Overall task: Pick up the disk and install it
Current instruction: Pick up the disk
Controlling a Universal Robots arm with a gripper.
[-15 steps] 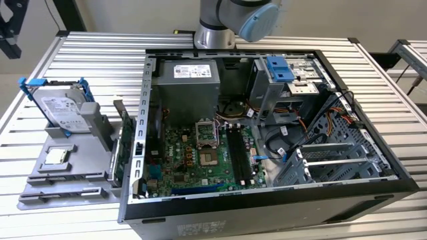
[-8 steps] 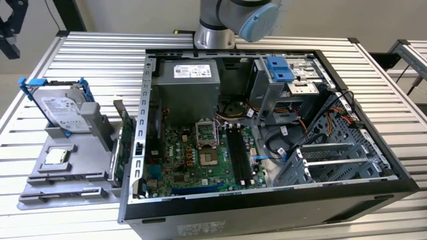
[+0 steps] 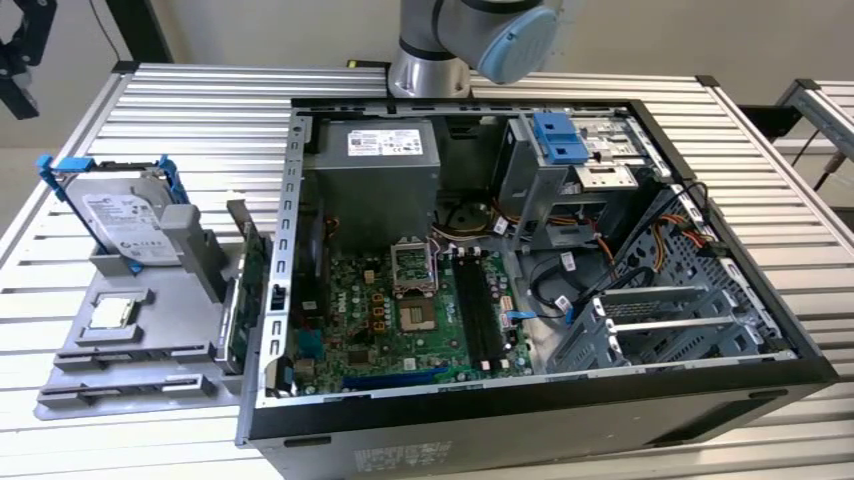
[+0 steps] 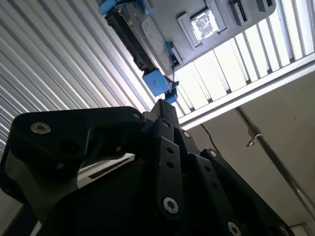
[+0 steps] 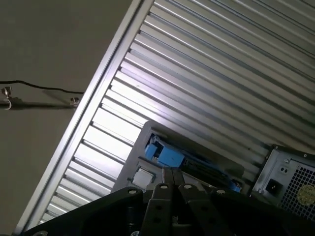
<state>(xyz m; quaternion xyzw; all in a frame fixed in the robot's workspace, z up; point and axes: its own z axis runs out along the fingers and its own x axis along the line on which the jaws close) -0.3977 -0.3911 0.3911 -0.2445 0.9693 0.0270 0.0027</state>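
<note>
Slatted metal table (image 3: pixel 200 110) w/ open PC case (image 3: pixel 534 405) lying on its side; motherboard (image 3: pixel 387 320), power supply (image 3: pixel 374 165) and blue-fronted drive cage (image 3: pixel 574 160) exposed inside. Arm (image 3: pixel 447 40) rises from the table's far edge, behind the case. Disk (image 3: pixel 123 213) is outside the case, toward the exterior view's left: it stands on edge, leaning a bit, in a slot of a grey fixture tray (image 3: pixel 147 340), white label facing the camera, blue bracket around it. Small square CPU chip (image 3: pixel 112 312) lies flat in a pocket of the same tray, just in front of the disk, not touching. Gripper (image 4: pixel 165 104) in the second wrist view: black fingers (image 4: pixel 170 147) pressed together at the tips, nothing between them (same look in the first wrist view, gripper (image 5: pixel 171 172) tips meeting). It hangs in the air well apart from the disk (image 4: pixel 140 37), tips aimed roughly at the bracket's blue end. No contact w/ disk or tray. Chip (image 4: pixel 204 25) sits in its pocket beside the disk. First wrist view has the disk (image 5: pixel 204 169) beyond the tips, case rear to one side.
</note>
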